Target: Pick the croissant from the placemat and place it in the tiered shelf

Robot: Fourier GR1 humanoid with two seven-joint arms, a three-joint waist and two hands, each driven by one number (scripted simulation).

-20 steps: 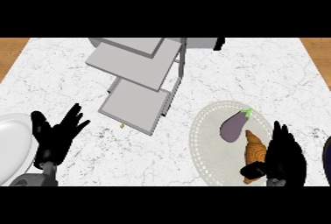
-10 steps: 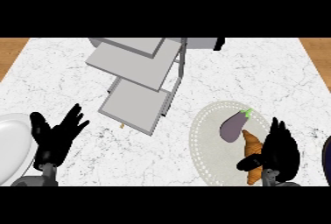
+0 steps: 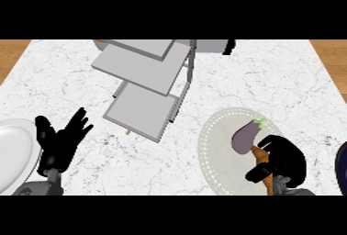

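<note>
Head view
- White, grey-veined marble counter (image 3: 54, 82); wood floor shows at the upper corners
- 12 o'clock: grey tiered shelf (image 3: 142, 108) of flat rectangular metal trays on thin posts, stepping down towards the centre
- 4 o'clock: round, pale woven placemat (image 3: 215, 170) with a dotted rim, lying flat
- On it, a smooth, glossy purple eggplant (image 3: 243, 137) with a green stem, pointing to 1 o'clock
- Orange-brown, ridged croissant (image 3: 259, 155) is still over the placemat, at the eggplant's 5 o'clock and touching it
- Black right hand (image 3: 283, 160): fingers and thumb curled round the croissant, hiding its middle; both ends poke out
- 8 o'clock: black left hand (image 3: 61, 147), fingers straight and spread, holding nothing
- 9 o'clock edge: smooth, round white plate (image 3: 13, 151), just beside the left hand
</note>
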